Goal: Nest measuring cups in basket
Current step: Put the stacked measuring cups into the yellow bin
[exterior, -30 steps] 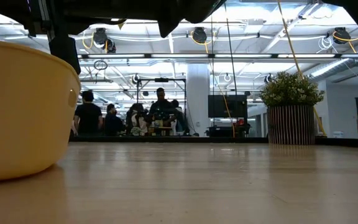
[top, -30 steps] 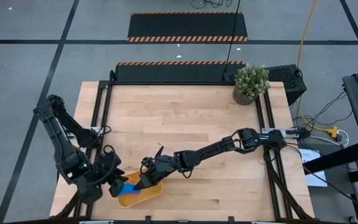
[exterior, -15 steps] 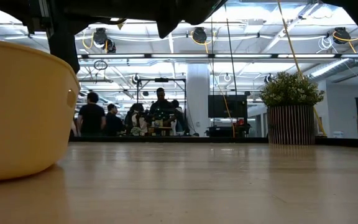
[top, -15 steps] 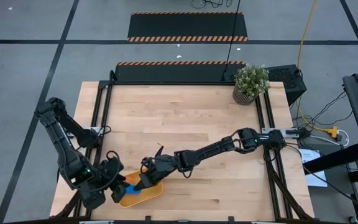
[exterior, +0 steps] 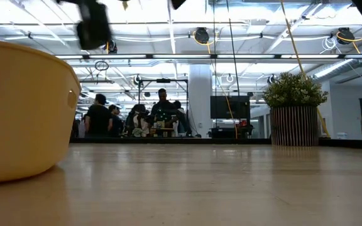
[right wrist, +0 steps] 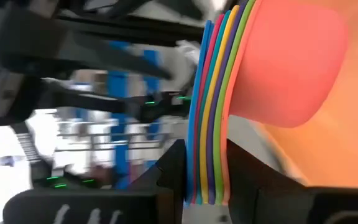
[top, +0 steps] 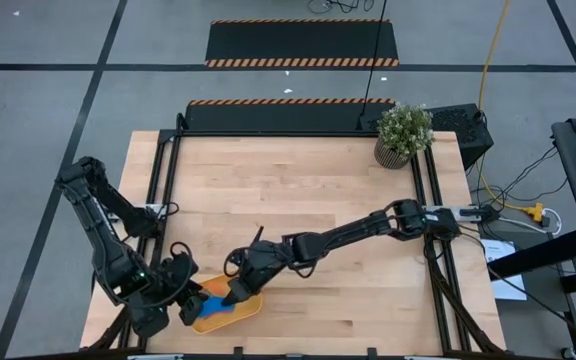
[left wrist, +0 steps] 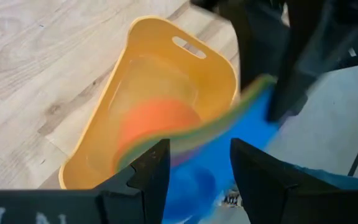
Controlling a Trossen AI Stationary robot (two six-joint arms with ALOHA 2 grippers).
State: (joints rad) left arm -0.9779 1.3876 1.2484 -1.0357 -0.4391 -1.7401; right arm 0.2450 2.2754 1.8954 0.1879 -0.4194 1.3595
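While the stacked cups (right wrist: pixel 213 106) are pinched by the right gripper (right wrist: pixel 204 171) above the basket (left wrist: pixel 185 46), slippage could spill them; the left gripper (left wrist: pixel 194 168) stands half-open alongside.

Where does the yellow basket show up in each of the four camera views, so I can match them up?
High view: basket at the table's near edge, left of centre, between both grippers.
Low view: basket fills the left edge, only its outer wall showing.
Left wrist view: basket centre, open side seen, nested cups held above it.
Right wrist view: only an orange surface on the right, possibly its wall.
Shared landmark: the stack of nested cups, in three views.
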